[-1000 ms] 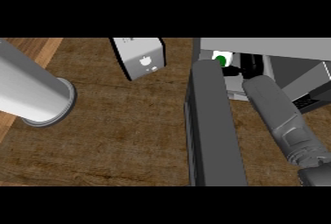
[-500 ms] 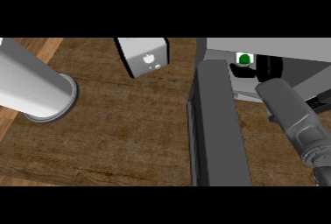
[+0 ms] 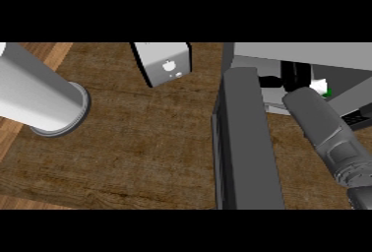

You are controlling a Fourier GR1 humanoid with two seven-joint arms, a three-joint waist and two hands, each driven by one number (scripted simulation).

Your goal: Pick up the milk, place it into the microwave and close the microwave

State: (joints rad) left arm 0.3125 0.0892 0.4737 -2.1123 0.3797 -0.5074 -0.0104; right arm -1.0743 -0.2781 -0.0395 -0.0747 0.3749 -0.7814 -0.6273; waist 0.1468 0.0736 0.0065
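Vs half a second ago: right forearm (image 3: pixel 323 130) comes in at about the same slant, reaching up-left into the microwave (image 3: pixel 291 54) cavity at the counter's back right corner. The milk (image 3: pixel 320 86) reads differently: earlier a green mark showed high in the cavity, now only a white sliver with a green spot shows just right of the forearm's tip, inside the cavity. The view has shifted a little too: the grey box (image 3: pixel 164 63) at the counter's back edge sits slightly further right in frame than before.

Unchanged: microwave door (image 3: pixel 243 142) still swung open, seen edge-on as a dark slab running from the cavity toward the counter's front edge. Big grey cylinder (image 3: pixel 40 98) still at the counter's left edge, cut off by the frame.

Hidden or unclear:
- Right hand (image 3: pixel 289 81): only dark shapes beyond the forearm's end inside the cavity; can't tell whether fingers are apart, together, or wrapped on the milk.
- Milk mostly blocked by the forearm; contact with the hand not resolvable.
- Cavity interior dark, parts in there not identifiable.
- Left hand not visible.
- Counter (image 3: pixel 138 147) is wood grain, with a lighter strip along the left and front edges.
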